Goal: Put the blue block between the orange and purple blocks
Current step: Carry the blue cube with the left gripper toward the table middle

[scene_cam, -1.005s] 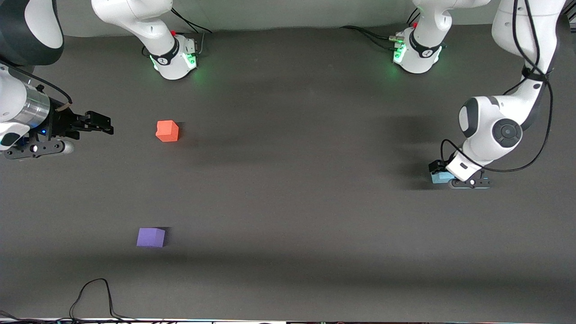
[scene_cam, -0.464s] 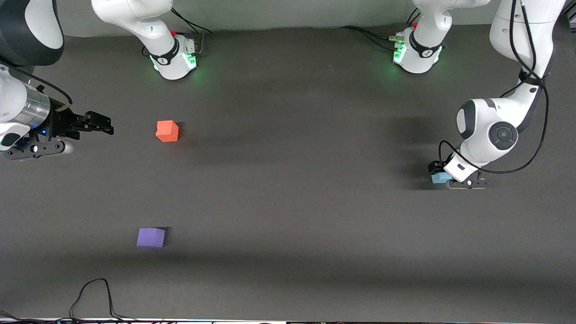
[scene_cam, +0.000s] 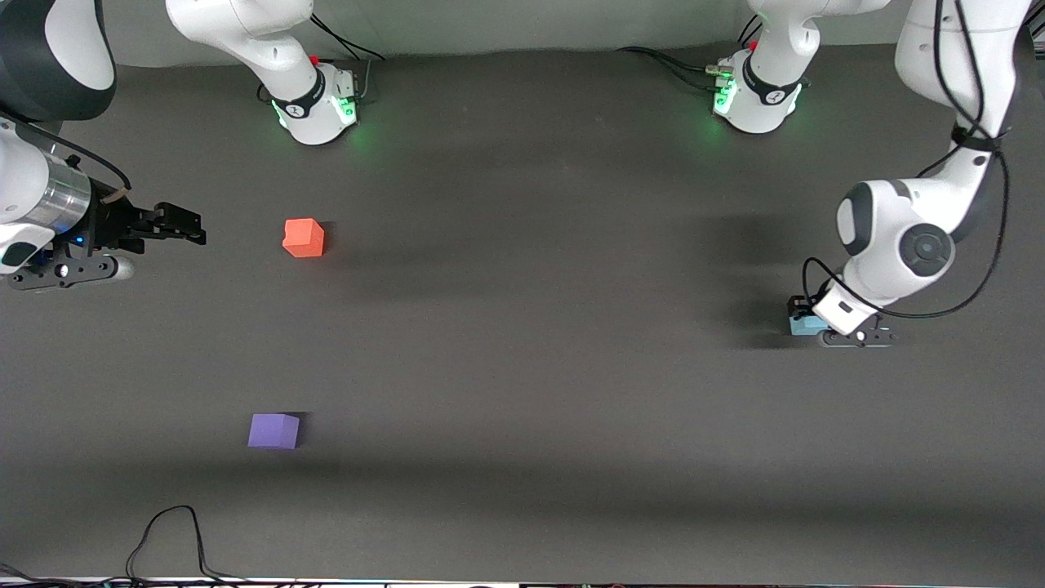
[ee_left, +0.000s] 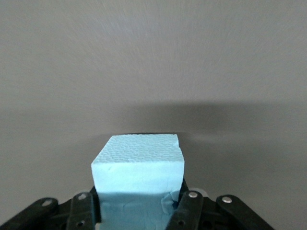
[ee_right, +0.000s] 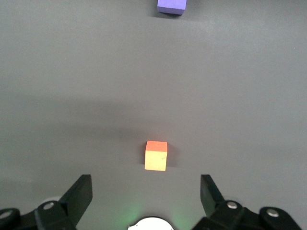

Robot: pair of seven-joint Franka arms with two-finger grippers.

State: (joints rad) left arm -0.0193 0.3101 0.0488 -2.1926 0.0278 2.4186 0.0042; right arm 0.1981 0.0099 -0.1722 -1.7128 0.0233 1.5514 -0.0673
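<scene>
Sky-blue foam is seen in the front view at the left arm's end of the table (scene_cam: 522,367): the blue block (scene_cam: 803,325) sits low at the table under the left gripper (scene_cam: 816,327), whose jaws have been drawn in from wide apart a second ago until they are pressed against the block's sides. Block and gripper have been shifted slightly toward the table's end over that second, though whether the block has left the surface cannot be told. The orange block (scene_cam: 304,238) and the purple block (scene_cam: 273,430) lie unmoved toward the right arm's end, well apart from each other, the purple one nearer the front camera. The right gripper (scene_cam: 175,224) hangs high above the table, its arm waiting.

From the left wrist view, the blue block (ee_left: 138,179) is shown clamped between the two fingers (ee_left: 184,211), its sides pinched slightly where they bite.

From the right wrist view, the right gripper (ee_right: 146,191) is shown with jaws spread wide and empty, the orange block (ee_right: 156,155) below and the purple block (ee_right: 171,6) well off.

The grasp is judged complete; a lift and a long carry across the table to the gap between the orange and purple blocks remain.
</scene>
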